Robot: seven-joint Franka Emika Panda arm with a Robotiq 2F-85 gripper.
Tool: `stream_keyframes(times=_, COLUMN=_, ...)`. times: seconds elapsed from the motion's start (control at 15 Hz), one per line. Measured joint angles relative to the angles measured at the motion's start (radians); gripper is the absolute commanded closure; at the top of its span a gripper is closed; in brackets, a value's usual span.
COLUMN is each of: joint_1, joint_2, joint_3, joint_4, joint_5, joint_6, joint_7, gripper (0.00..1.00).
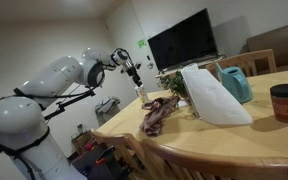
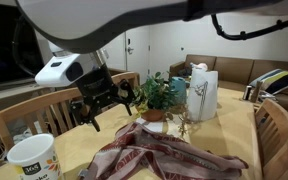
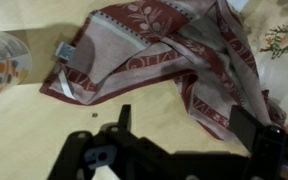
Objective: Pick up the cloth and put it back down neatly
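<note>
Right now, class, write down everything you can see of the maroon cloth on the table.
The maroon cloth is soft fabric with paler patterned panels and a tag at one edge. It lies crumpled and folded over itself on the light wooden table; the open gripper hangs above, not touching.

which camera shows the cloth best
The wrist view: the cloth fills about a third of it, seen from above, pattern and folds clear. In an exterior view it looks small and bunched; in an exterior view it is close but foreshortened.
</note>
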Motion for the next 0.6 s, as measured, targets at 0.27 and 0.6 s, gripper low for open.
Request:
stream_keyframes(times=0.27, joint_1=-0.041, joint_2=-0.001, joint_3=-0.001, joint_4=-0.015, joint_5=0.0, joint_6=-0.029, joint_7=0.011, gripper=0.0)
stream_keyframes(times=0.6, joint_1=-0.152, joint_2=0.018, joint_3=-0.001, joint_4=-0.113, joint_5=0.0, joint_6=0.074, joint_7=0.011, gripper=0.0)
